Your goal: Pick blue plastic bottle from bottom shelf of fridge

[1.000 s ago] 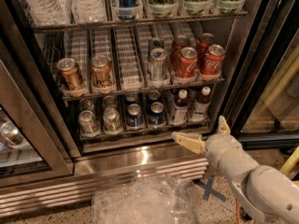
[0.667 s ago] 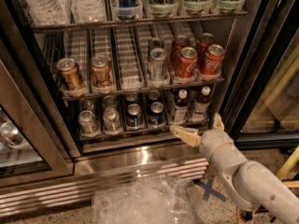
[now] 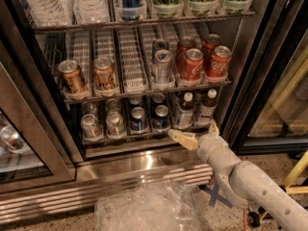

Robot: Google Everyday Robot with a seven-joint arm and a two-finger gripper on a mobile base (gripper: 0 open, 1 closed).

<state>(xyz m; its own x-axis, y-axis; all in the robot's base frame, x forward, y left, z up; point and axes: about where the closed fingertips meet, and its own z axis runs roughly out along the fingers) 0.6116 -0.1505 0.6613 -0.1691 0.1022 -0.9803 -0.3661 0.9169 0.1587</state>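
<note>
Up front, a crinkled clear plastic sheet (image 3: pixel 144 208) lies on the speckled floor (image 3: pixel 29 225). The pale grey arm (image 3: pixel 250 184) reaches in from the right. Its 2-finger gripper (image 3: pixel 192 130) has crept down and left since 1 second ago, fingers spread apart, holding nothing, just before the steel lip of the dark wire bottom shelf (image 3: pixel 125 141). Behind it stands the small white-capped blue plastic bottle (image 3: pixel 184 112), untouched, its twin (image 3: pixel 207 109) alongside, inside the tall stainless-steel glass-door fridge (image 3: pixel 144 165).
</note>
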